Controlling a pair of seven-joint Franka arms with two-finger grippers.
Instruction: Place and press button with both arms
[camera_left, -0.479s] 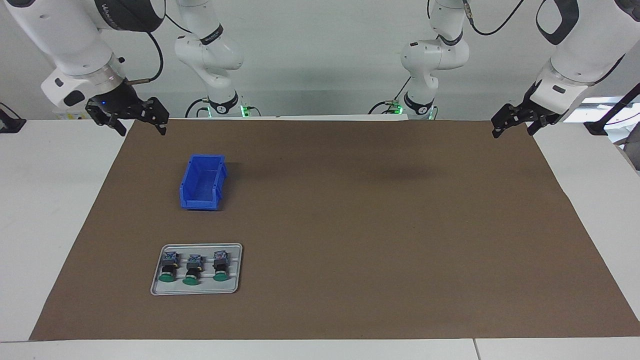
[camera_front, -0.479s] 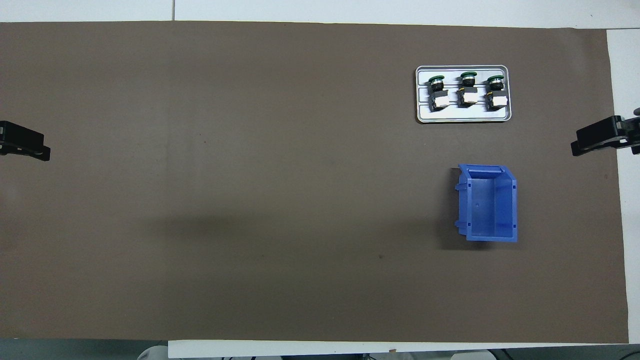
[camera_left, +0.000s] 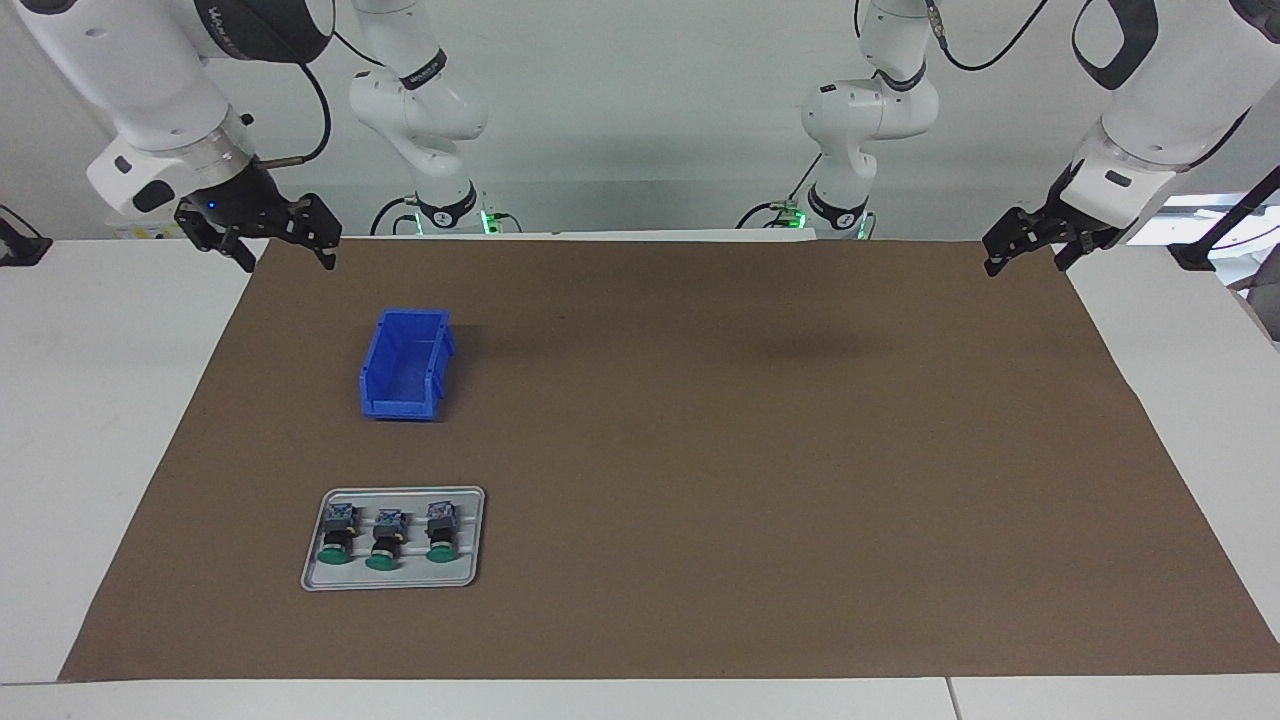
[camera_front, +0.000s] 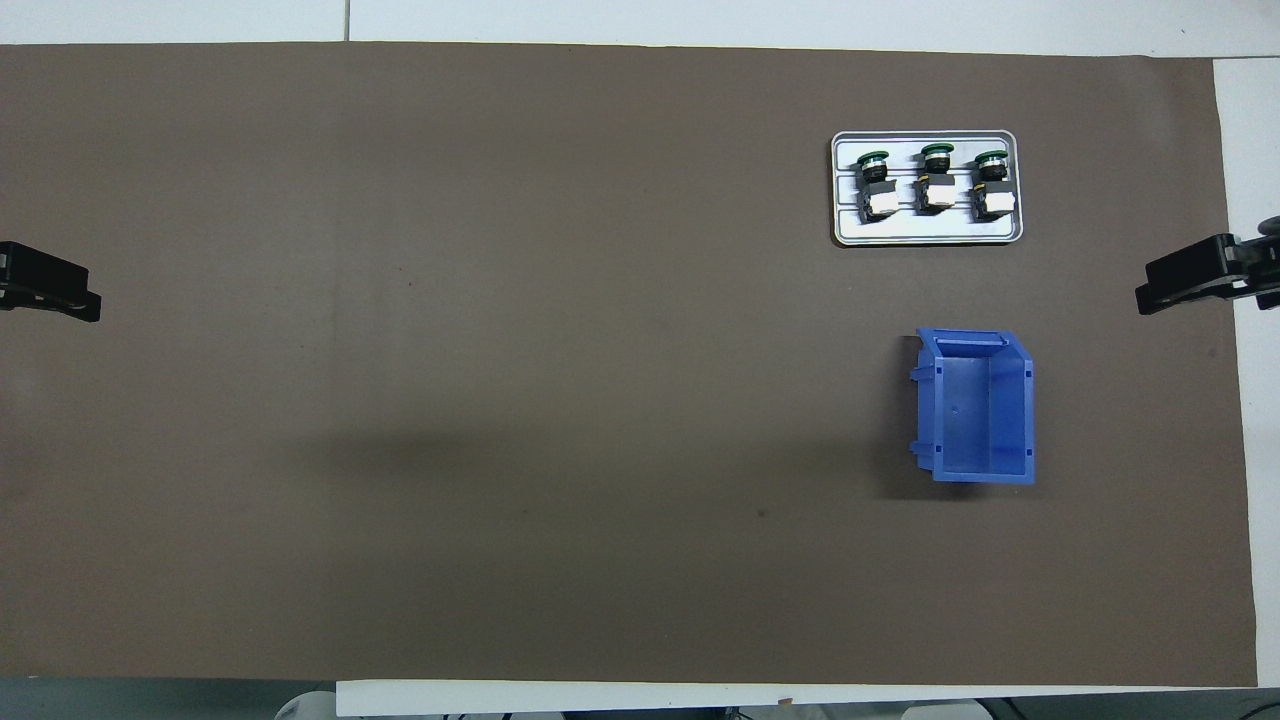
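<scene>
Nothing has been picked up: the three small push-button switches with round green caps, black barrels and blue-grey terminal blocks (camera_left: 386, 537) lie side by side on a shallow grey rectangular tray (camera_left: 322, 575), caps pointing away from the robots. The tray sits on the brown paper-covered tabletop (camera_left: 750, 480) toward the right arm's end, farther from the robots than the open blue plastic bin (camera_left: 405, 364).

By my reading the task stands at its opening step, the reach for one button. The right hand (camera_left: 262, 232) hangs in the air over the edge of the brown sheet at the right arm's end, its black fingers spread apart and grasping nothing. The left hand (camera_left: 1035, 240) hovers over the sheet's edge at the left arm's end, well apart from every object; its fingers are parted.

Next, the right arm, being on the tray's side, would probably need to travel out over the tray and descend on one switch, closing across its barrel or block. The switches lie close together, so the fingers risk nudging a neighbour. The bin stands clear of the path between hand and tray.
</scene>
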